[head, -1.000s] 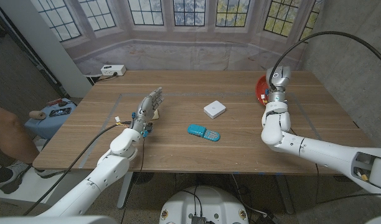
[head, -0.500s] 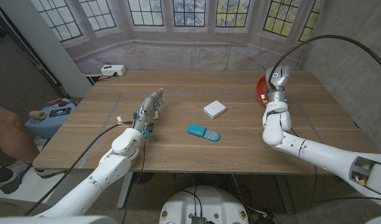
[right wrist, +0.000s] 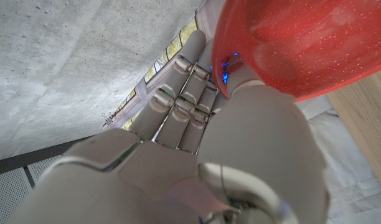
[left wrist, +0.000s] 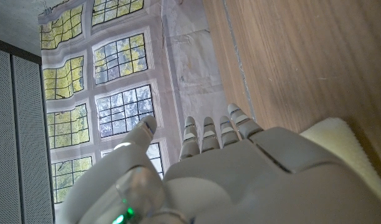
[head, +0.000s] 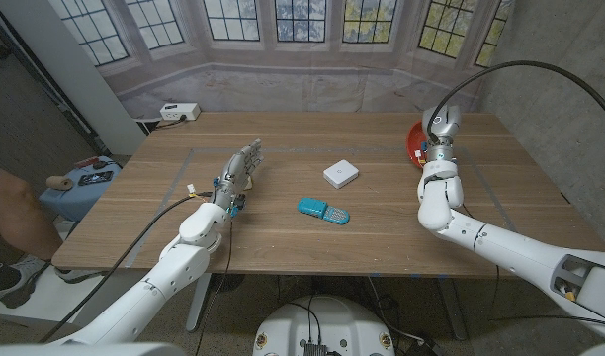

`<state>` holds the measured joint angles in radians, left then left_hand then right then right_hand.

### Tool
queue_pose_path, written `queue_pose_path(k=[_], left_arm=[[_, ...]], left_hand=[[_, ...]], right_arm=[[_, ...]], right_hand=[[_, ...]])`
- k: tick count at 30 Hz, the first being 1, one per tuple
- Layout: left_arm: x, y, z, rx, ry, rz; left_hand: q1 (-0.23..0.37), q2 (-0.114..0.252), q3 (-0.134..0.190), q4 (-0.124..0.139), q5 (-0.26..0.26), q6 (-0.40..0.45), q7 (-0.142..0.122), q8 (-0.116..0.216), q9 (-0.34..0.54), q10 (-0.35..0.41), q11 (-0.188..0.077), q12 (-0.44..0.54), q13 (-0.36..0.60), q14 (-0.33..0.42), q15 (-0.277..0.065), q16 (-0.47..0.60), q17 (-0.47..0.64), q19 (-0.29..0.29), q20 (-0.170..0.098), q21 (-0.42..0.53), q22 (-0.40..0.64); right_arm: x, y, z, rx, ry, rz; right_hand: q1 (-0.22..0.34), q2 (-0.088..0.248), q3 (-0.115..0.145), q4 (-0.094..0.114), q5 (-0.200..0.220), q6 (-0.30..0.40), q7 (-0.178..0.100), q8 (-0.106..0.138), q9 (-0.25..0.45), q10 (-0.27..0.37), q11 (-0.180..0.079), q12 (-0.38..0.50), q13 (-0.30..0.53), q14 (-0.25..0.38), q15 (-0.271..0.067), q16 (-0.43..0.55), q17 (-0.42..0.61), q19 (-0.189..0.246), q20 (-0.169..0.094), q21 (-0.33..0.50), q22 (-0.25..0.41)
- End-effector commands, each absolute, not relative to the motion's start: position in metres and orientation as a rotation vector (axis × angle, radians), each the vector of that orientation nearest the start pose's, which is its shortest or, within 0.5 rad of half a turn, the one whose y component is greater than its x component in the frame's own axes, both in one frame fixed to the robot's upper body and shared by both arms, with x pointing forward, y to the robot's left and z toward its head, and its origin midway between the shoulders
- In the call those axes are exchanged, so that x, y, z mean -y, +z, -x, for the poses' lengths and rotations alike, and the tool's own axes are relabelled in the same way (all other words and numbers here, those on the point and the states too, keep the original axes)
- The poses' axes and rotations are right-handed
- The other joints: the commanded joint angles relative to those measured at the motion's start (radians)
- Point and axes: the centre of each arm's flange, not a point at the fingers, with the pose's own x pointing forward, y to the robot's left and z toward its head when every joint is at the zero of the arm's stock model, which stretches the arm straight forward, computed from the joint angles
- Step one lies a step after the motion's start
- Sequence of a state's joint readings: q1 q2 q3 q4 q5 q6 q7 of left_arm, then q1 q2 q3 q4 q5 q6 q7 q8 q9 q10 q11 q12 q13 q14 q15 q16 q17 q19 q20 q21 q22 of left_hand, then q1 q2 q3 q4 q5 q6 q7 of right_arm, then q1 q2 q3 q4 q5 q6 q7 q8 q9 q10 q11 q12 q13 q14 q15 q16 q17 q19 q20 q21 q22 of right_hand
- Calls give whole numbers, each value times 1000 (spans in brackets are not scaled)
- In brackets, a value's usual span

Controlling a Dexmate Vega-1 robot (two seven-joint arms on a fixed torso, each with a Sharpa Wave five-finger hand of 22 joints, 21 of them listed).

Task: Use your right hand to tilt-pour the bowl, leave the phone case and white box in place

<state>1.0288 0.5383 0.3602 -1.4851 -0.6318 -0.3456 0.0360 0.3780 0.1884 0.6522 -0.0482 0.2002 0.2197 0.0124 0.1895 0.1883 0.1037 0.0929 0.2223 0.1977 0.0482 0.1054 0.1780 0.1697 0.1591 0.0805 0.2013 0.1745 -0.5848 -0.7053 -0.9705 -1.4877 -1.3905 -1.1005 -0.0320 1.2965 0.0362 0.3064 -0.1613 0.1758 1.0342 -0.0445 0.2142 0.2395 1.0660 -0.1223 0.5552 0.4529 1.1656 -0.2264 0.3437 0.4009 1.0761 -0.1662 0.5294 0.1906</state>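
Pressing against the translucent red plastic bowl (right wrist: 290, 43), the thumb side of the right hand (right wrist: 197, 130) touches its outer wall while the fingers (right wrist: 178, 106) lie straight and close together alongside it; whether they actually clamp the bowl cannot be told. From the head camera the red bowl (head: 412, 140) shows as a sliver behind the right arm's wrist, at the far right part of the wooden table (head: 283, 237), with the right hand (head: 433, 148) against it.

Stretched out with fingers together and holding nothing, the left hand (head: 239, 166) stands on its edge over the left half of the table. Its wrist camera shows the same straight fingers (left wrist: 209, 130) with the thumb a little apart.

Between the two arms lie the small white square box (head: 340, 174) and, nearer the robot, the turquoise phone case (head: 323, 211), apart from each other and from both hands. A white power strip (head: 180, 111) sits at the far left corner.
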Motion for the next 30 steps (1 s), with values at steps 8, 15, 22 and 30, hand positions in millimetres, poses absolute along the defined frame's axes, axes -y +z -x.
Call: queue_pose_path(k=[8, 15, 22, 30], left_arm=[[-267, -79, -608, 611, -228, 83], [-265, -79, -608, 612, -230, 82], [-262, -77, -610, 614, -239, 77], [-262, -75, -610, 612, -239, 75]], left_hand=[[11, -5, 2, 1, 4, 9, 4, 5, 5, 7, -2, 1, 2, 9, 4, 5, 3, 5, 2, 6, 5], [11, -6, 1, 0, 4, 10, 3, 5, 5, 7, -2, 1, 2, 9, 6, 5, 3, 5, 1, 6, 5], [12, -6, 1, 0, 4, 10, 3, 5, 5, 7, -3, 1, 2, 9, 5, 5, 3, 6, 1, 6, 5], [12, -6, 0, -1, 5, 11, 3, 5, 5, 8, -2, 1, 2, 10, 4, 5, 3, 6, 1, 6, 5]], right_arm=[[287, 41, -603, 236, -1045, 1864], [291, 45, -602, 229, -1006, 1789], [297, 43, -600, 217, -980, 1704], [302, 43, -600, 201, -950, 1616]], right_hand=[[10, -1, 7, 3, 5, -5, -4, -3, 3, 14, -15, 7, 7, 7, -14, -4, 8, -7, -5, 8, 2], [10, -1, 7, 3, 5, -7, -6, -4, 4, 12, -16, 7, 9, 6, -14, -7, 11, -9, -6, 11, 2], [9, 0, 7, 3, 5, -10, -8, -5, 4, 10, -20, 5, 9, 8, -14, -9, 16, -13, -10, 14, 2], [8, 0, 7, 3, 5, -12, -11, -6, 4, 10, -20, 6, 12, 6, -15, -13, 20, -14, -13, 18, 2]])
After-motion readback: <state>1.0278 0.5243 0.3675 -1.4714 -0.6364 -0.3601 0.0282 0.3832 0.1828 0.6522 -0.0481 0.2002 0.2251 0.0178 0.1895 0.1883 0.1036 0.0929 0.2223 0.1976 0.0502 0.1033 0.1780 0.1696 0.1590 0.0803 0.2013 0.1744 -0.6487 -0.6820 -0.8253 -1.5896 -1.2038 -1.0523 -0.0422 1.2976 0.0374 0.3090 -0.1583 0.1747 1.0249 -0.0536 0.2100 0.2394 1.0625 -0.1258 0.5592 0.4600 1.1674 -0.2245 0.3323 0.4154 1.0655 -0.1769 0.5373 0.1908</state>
